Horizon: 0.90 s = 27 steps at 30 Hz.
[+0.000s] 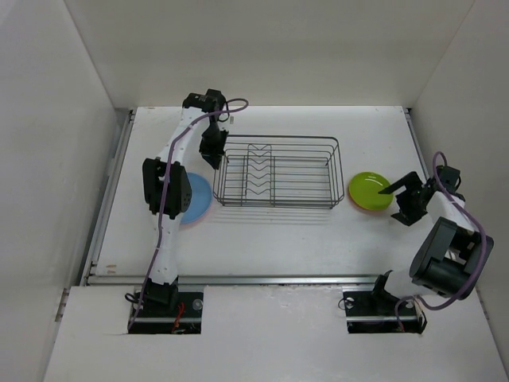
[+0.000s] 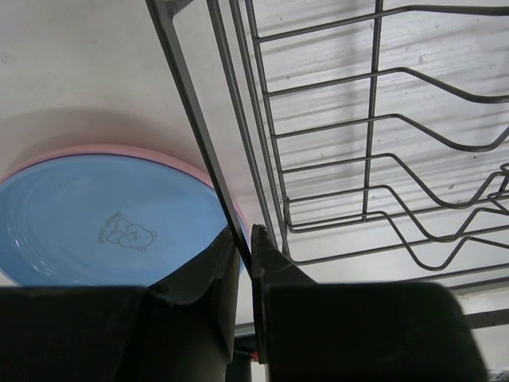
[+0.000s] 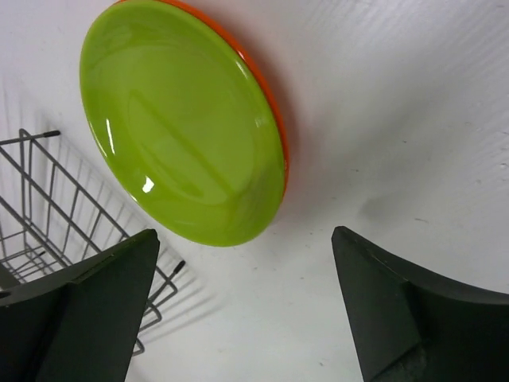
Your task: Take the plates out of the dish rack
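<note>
- dish rack (image 1: 277, 172): table centre in the top view, black wire, zigzag dividers upright, no plate in any slot. unload looks done.
- left gripper (image 2: 245, 239): at the rack's 9 o'clock end, clenched on the rim wire. my guess is it's pinning the basket so it can't slide or tip.
- right gripper (image 3: 245, 235): at the rack's 3 o'clock side, jaws spread wide, nothing between them, clear of the plates. reads as let go.
- blue plate (image 2: 103, 223): flat, face up, faint bear print, at 8 o'clock from the rack, sitting on the pink plate (image 2: 119, 149). only the pink rim shows.
- green plate (image 3: 179, 127): glossy lime, at 3 o'clock just beside the rack, on the orange plate (image 3: 266, 87), which shows as a thin rim.
- two stacks, one per arm's side, probably so neither arm reaches across.
</note>
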Each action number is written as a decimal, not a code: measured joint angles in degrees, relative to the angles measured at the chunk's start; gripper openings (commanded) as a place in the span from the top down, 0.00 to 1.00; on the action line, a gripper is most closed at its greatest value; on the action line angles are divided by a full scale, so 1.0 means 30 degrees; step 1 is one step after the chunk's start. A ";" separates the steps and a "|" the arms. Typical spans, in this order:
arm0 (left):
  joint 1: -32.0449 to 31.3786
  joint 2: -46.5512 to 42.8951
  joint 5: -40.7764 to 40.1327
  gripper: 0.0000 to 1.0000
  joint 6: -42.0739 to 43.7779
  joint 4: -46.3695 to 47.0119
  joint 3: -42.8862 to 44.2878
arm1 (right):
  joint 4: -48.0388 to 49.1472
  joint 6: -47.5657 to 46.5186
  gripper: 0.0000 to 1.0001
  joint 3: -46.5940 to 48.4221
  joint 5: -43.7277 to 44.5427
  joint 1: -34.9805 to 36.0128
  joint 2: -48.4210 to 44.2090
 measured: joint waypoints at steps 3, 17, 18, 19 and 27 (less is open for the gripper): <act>0.0036 -0.0029 0.0102 1.00 -0.0007 0.0000 0.0000 | -0.0554 -0.0452 0.02 0.0138 0.0750 0.0022 -0.0350; 0.0903 -0.1013 0.0765 0.17 0.0117 0.0568 -0.0874 | -0.2237 -0.1151 0.01 0.3242 0.3585 0.1938 -0.4022; 0.0998 -0.1246 0.0780 0.12 0.0109 0.0590 -0.0874 | -0.2237 -0.1093 0.01 0.3869 0.3745 0.2127 -0.4466; 0.1064 -0.1523 0.0780 0.08 0.0102 0.0590 -0.0874 | -0.2222 -0.0969 0.01 0.4539 0.3927 0.2273 -0.4852; 0.2120 -0.4983 -0.1042 0.00 -0.0197 0.1260 -0.0656 | -0.2506 -0.1086 0.01 0.9027 0.6484 0.3169 -0.5770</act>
